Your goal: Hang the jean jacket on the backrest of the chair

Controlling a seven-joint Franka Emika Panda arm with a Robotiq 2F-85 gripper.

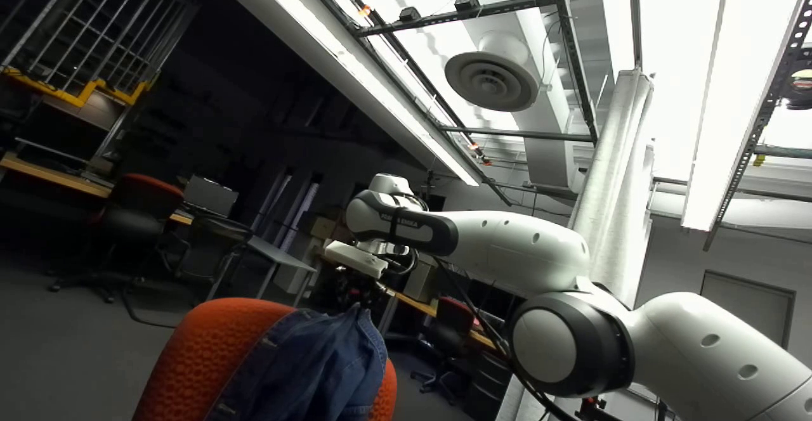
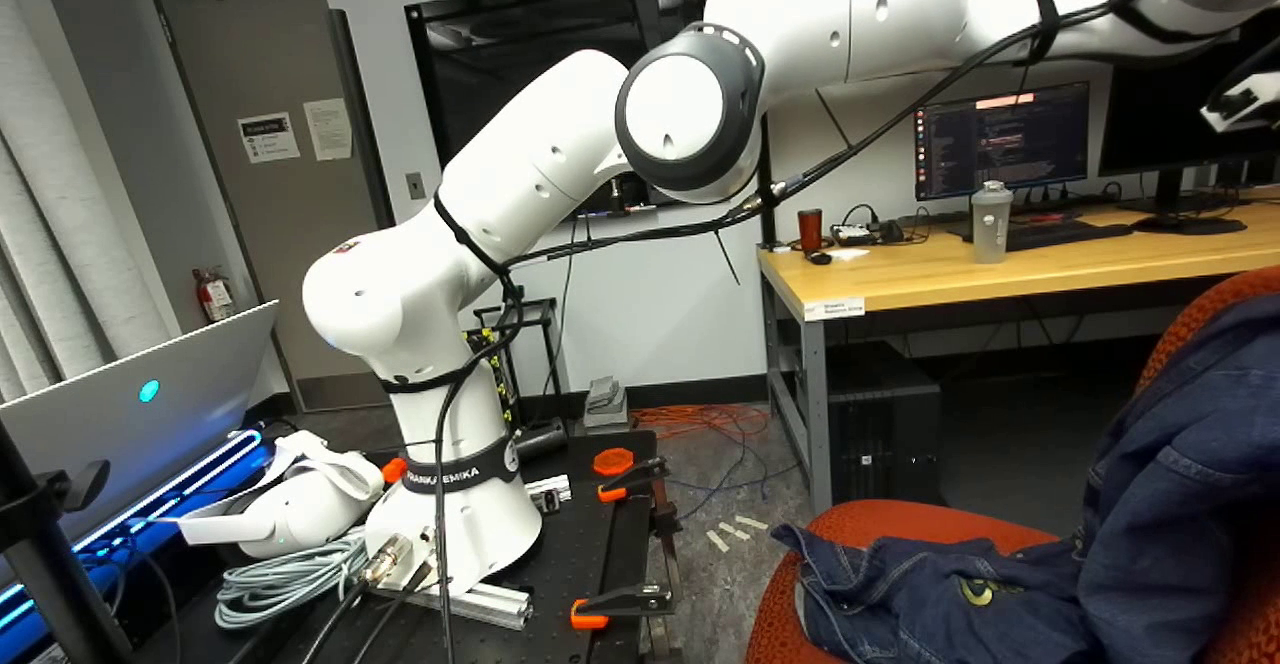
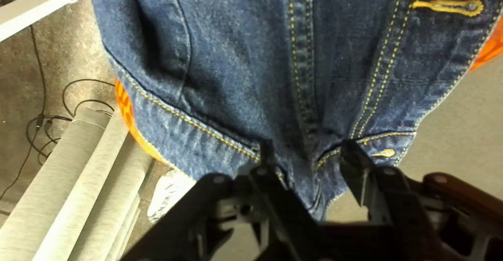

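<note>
The dark blue jean jacket [image 1: 311,364] is draped over the backrest of the orange-red chair [image 1: 203,345]. In an exterior view the jacket [image 2: 1180,484] hangs down the front of the backrest and a part of it lies on the orange seat [image 2: 900,524]. In the wrist view the jacket [image 3: 235,56] fills the middle, with orange chair edges [image 3: 133,123] at both sides. My gripper [image 3: 308,149] is open, its fingers apart over the jacket's hem. A narrow peak of denim stands between the fingers. Whether the fingers touch the cloth I cannot tell.
A wooden desk [image 2: 1000,264] with monitors and a shaker bottle [image 2: 990,222] stands behind the arm. Other office chairs [image 1: 139,218] and a grey table [image 1: 279,253] stand farther back. Rolled light fabric [image 3: 78,174] and loose cables [image 3: 41,119] show beside the chair.
</note>
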